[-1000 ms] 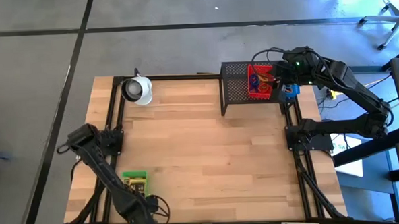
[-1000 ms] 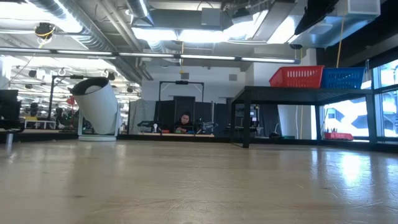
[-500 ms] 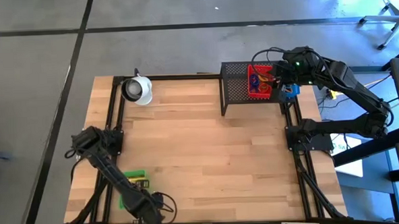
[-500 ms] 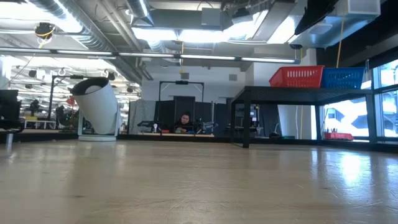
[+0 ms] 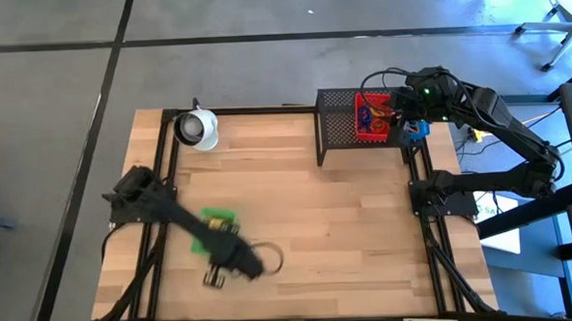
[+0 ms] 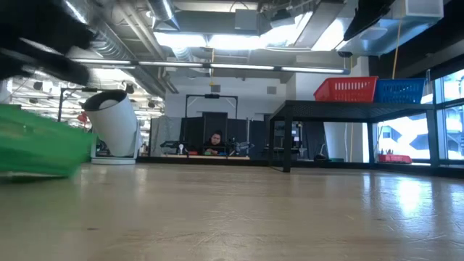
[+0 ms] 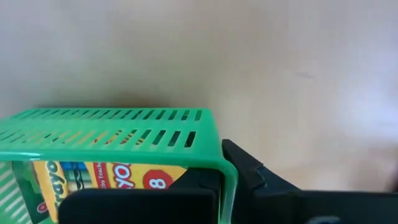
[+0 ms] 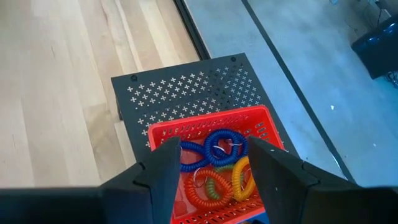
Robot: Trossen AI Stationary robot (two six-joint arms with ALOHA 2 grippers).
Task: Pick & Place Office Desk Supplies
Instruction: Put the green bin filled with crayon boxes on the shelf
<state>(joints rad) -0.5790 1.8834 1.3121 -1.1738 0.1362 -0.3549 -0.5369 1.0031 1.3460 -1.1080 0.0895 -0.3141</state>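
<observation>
Right wrist view, red tray [image 8: 211,127] holding coloured loops [image 8: 214,163]; left wrist view, green tray [image 7: 118,140] holding crayon box [image 7: 106,177]

Left hand [image 5: 216,253] clamped — right hand [image 8: 214,162] spread, hovering.

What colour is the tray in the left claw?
Green tray, clearest in the left wrist view.

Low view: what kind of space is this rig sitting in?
Probably an open-plan lab or industrial workshop: bare ceiling ducts and strip lights overhead, long workbenches behind the wooden table, and a person seated at one.
</observation>
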